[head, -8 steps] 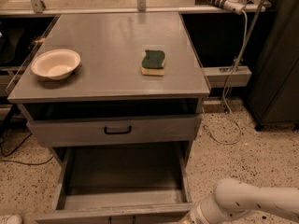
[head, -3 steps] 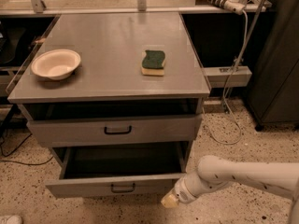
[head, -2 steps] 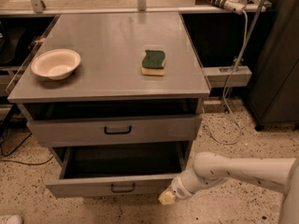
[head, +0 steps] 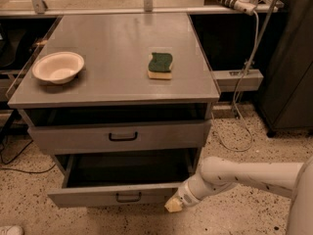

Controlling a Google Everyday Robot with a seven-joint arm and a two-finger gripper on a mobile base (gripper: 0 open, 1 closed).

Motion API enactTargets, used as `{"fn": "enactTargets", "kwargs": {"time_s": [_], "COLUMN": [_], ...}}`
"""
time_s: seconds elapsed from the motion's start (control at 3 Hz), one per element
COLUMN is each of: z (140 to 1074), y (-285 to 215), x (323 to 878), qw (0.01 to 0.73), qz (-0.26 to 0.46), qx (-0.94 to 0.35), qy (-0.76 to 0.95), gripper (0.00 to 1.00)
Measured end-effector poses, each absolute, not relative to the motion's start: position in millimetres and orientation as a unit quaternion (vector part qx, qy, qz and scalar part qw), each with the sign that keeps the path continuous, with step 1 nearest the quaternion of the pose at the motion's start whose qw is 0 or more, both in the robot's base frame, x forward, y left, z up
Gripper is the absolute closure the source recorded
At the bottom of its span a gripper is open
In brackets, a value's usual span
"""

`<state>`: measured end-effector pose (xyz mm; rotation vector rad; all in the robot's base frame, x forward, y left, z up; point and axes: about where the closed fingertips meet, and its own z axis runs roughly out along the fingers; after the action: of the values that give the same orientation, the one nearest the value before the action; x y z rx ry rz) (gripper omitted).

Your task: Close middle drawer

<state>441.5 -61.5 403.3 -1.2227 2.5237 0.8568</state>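
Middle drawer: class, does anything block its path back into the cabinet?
Nothing visible does. The middle drawer shows no contents inside, and the hand sits at its front's right end, outside the cabinet.

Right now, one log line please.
middle drawer: partly open | gripper: at its front right corner | bowl, sponge: on cabinet top

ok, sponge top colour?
Sponge top dark green, base yellow; camera view. Gripper at middle drawer's front right corner.
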Motion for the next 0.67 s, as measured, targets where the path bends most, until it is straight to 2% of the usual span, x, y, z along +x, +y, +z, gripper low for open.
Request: {"fn": "enactTargets", "kwargs": {"time_s": [0.67], "z": [403.2], "y": [-61.4], "x": [441.4], "qw": [0.104], "qz": [0.291], "qx": [-0.415], "qy": [0.856], "gripper": [0.35]}}
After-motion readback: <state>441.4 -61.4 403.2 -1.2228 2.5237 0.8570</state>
